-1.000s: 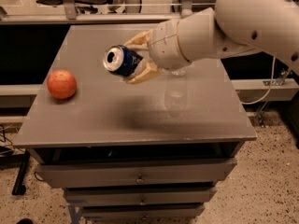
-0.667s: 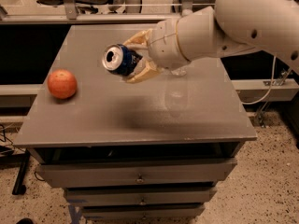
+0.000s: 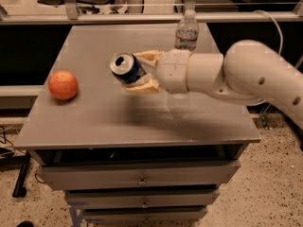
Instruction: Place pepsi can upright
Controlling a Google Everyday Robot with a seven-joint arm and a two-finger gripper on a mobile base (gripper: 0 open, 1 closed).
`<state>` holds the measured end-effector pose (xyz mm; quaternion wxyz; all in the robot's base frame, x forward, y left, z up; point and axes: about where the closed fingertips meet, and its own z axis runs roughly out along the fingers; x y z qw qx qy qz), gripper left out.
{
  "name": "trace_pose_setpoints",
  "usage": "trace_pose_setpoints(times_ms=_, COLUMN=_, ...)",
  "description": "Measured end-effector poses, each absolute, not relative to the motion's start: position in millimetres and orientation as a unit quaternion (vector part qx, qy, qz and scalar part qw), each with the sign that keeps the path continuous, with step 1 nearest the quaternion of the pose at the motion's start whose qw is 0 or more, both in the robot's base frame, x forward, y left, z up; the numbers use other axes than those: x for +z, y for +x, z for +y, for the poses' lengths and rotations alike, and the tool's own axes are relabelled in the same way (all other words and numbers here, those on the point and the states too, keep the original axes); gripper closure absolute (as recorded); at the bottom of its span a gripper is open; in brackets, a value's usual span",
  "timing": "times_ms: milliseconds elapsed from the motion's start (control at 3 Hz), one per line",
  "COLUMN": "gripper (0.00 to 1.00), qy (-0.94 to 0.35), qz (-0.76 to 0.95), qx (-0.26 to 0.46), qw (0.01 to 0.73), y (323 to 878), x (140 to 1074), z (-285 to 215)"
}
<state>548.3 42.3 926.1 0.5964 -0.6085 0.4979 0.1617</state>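
Note:
The pepsi can (image 3: 125, 68) is dark blue with a silver pull-tab end. It lies on its side in the air above the middle of the grey table (image 3: 94, 122), its top facing the camera and left. My gripper (image 3: 140, 71) comes in from the right on a thick white arm and is shut on the can, one tan finger (image 3: 147, 56) above it and one below. The can's rear end is hidden between the fingers.
An orange fruit (image 3: 63, 85) sits near the table's left edge. A clear plastic water bottle (image 3: 187, 31) stands upright at the back, behind my wrist. The table has drawers (image 3: 142, 178) in front. A railing runs behind it.
The arm has swung so the forearm lies lower and more level; the water bottle behind it now shows. The can is still held on its side over the table's middle.

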Motion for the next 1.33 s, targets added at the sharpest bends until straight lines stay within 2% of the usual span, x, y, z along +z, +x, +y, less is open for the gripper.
trace_pose_setpoints(times_ms=333, gripper=1.00, qy=-0.496, qz=0.526, qx=0.225, qw=0.653, y=556.1, x=922.2, z=44.8)
trace_pose_setpoints(times_ms=667, gripper=1.00, qy=-0.428, qz=0.540, qx=0.259, qw=0.677, y=554.5, x=936.5, z=44.4)
trace_pose_setpoints(times_ms=1000, gripper=1.00, qy=-0.409, qz=0.551, qx=0.282, qw=0.671, y=549.4, x=949.7, z=46.4)
trace_pose_setpoints(times_ms=1333, gripper=1.00, qy=-0.426, qz=0.572, qx=0.302, qw=0.632, y=544.3, x=943.7, z=45.8)
